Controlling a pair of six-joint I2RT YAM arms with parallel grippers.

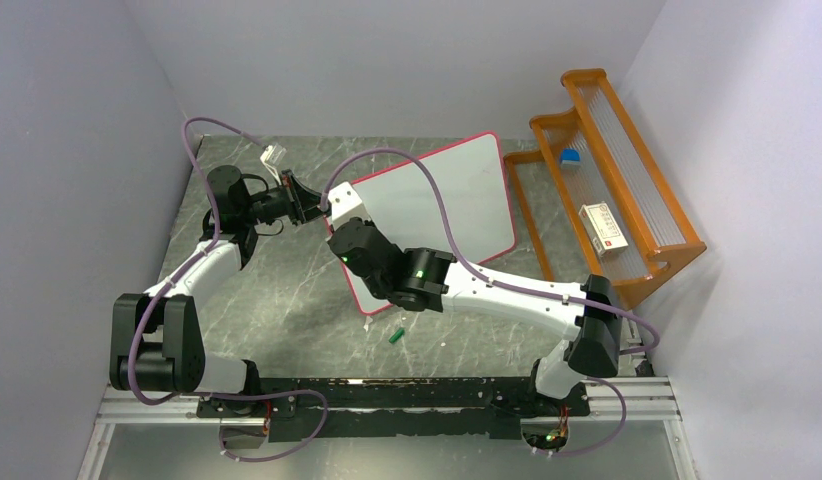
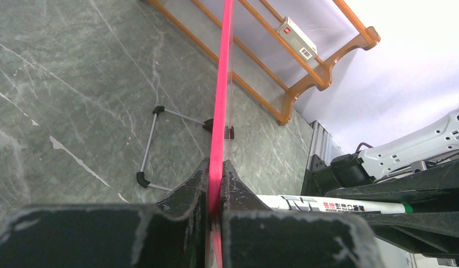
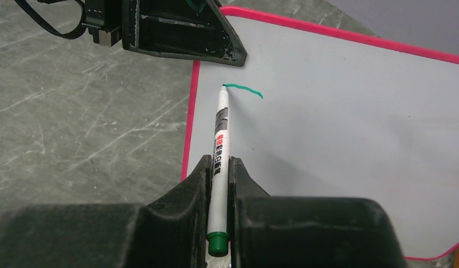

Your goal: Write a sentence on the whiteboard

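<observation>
Now my right gripper is clenching the marker, tip pointing straight ahead onto the whiteboard. My left gripper is pinching the whiteboard's edge.

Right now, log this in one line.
left gripper: shut on whiteboard edge | right gripper: shut on marker, tip on board | written: green stroke

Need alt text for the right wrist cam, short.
The right gripper clamps a white marker with a green end, its tip touching the white pink-framed whiteboard at one end of a short green stroke. The black left gripper sits at the board's upper corner; grey marble table beside it.
</observation>
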